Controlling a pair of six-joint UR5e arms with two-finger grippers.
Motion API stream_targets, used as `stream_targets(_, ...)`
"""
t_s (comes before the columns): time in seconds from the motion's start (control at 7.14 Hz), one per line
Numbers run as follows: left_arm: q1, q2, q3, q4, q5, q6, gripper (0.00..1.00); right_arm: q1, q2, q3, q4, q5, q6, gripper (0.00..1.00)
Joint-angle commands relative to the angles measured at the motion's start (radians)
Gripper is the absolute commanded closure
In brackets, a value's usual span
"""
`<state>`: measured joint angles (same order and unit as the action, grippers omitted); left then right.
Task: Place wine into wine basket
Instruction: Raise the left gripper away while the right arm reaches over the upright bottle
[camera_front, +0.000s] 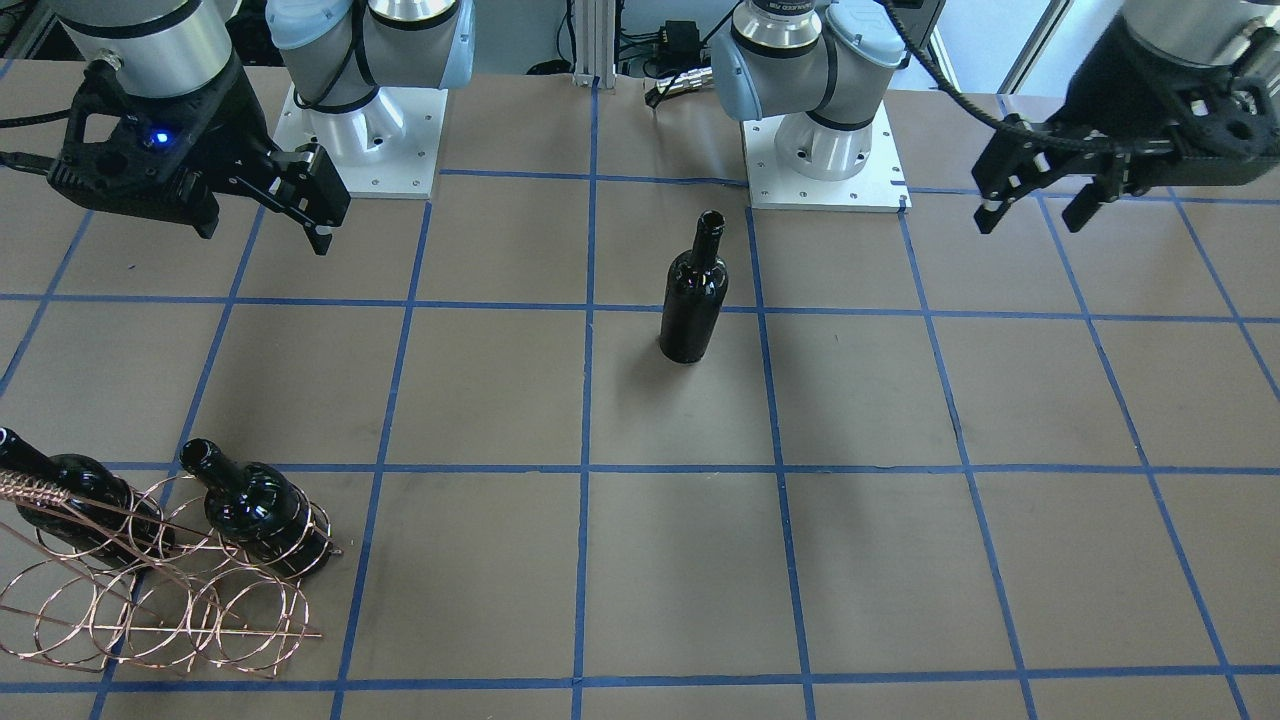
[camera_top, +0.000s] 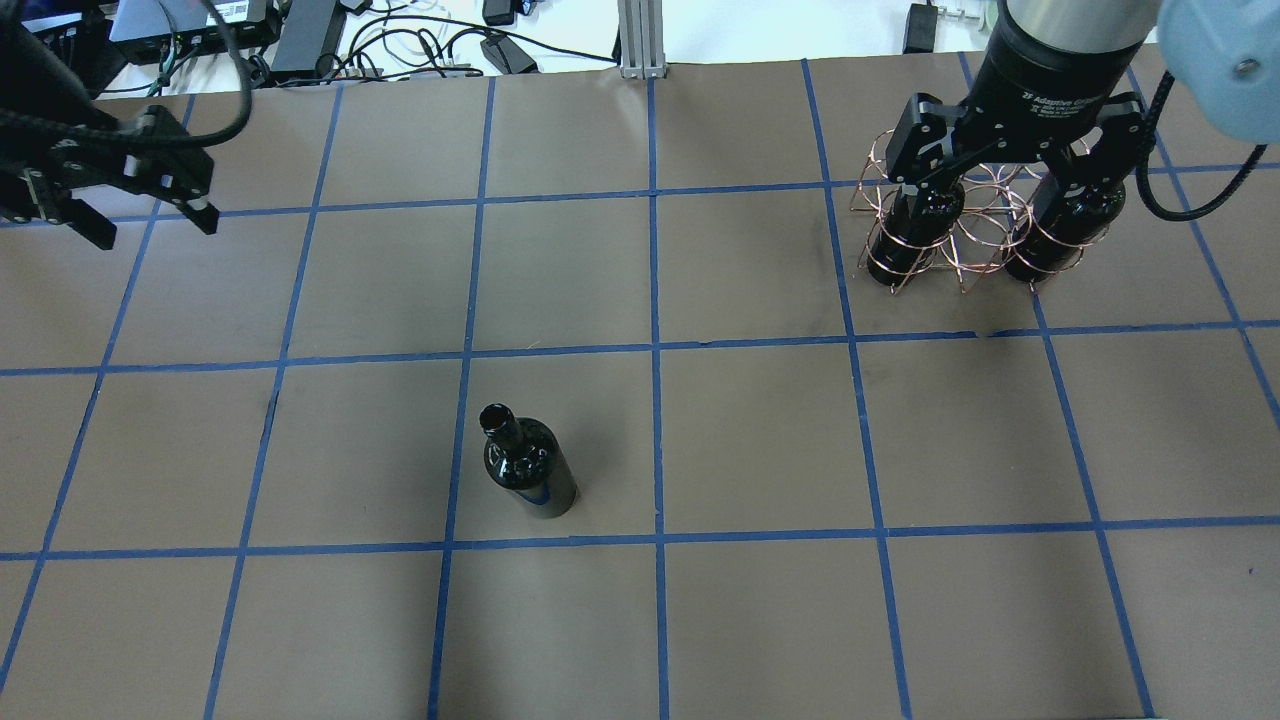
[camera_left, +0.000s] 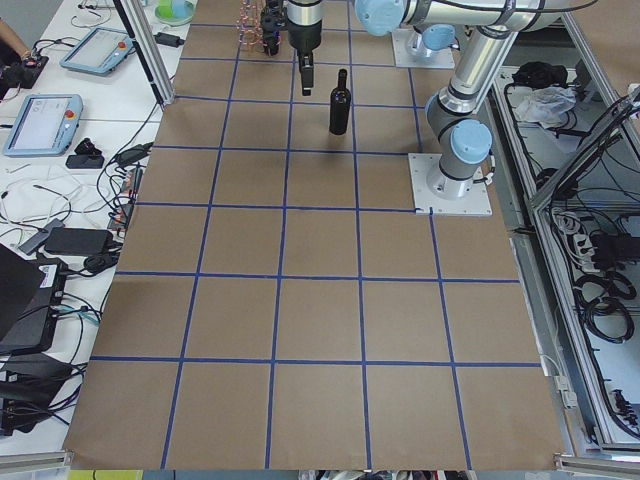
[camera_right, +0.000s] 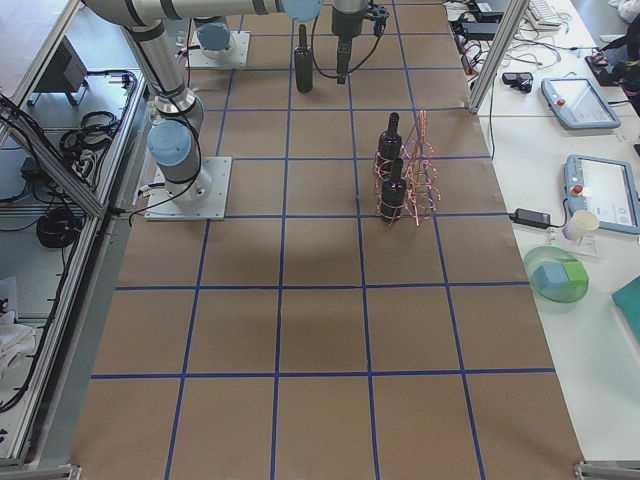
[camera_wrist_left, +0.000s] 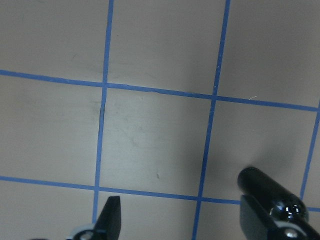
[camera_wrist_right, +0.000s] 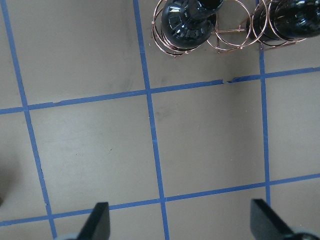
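Observation:
One near-black wine bottle (camera_front: 690, 300) stands upright alone on the table near its middle, and shows in the overhead view (camera_top: 528, 465) too. The copper wire basket (camera_front: 160, 590) stands on the robot's right side and holds two more bottles (camera_front: 255, 510) (camera_front: 70, 500). My right gripper (camera_top: 1010, 185) is open and empty, high over the table beside the basket (camera_top: 965, 235). My left gripper (camera_top: 150, 225) is open and empty, high over the far left, well away from the lone bottle. The left wrist view shows that bottle's top (camera_wrist_left: 270, 195) near one finger (camera_wrist_left: 112, 215).
The table is brown paper with a blue tape grid (camera_top: 655, 350). Both arm bases (camera_front: 825, 150) (camera_front: 365, 130) stand on white plates at the robot's side. Cables and devices (camera_top: 300, 30) lie beyond the table's far edge.

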<state>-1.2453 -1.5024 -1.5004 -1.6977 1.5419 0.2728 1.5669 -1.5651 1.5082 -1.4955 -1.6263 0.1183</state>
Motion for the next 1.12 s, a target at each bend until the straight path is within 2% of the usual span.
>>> stream_targets(0.0,0.209,-0.015,0.000,-0.008,0.004,0.248,0.15,0.022,0.003,0.003,0.011,0.020,0.001,0.00)
stream_targets(0.14,0.228,-0.018,-0.001,-0.008,0.003,0.249,0.15,0.074,0.002,-0.008,0.005,0.008,0.033,0.00)
stream_targets(0.28,0.218,-0.015,-0.006,-0.011,0.000,0.237,0.15,0.166,0.007,-0.019,-0.002,0.017,0.163,0.00)
stream_targets(0.42,0.193,-0.013,-0.004,-0.011,0.006,0.232,0.14,0.258,0.026,-0.035,-0.011,0.019,0.211,0.00)
stream_targets(0.7,0.172,-0.004,-0.004,-0.010,0.004,0.209,0.14,0.443,0.081,-0.080,-0.081,0.025,0.363,0.00)
stream_targets(0.98,0.172,-0.004,-0.009,-0.010,0.003,0.206,0.14,0.560,0.128,-0.094,-0.117,0.028,0.508,0.00)
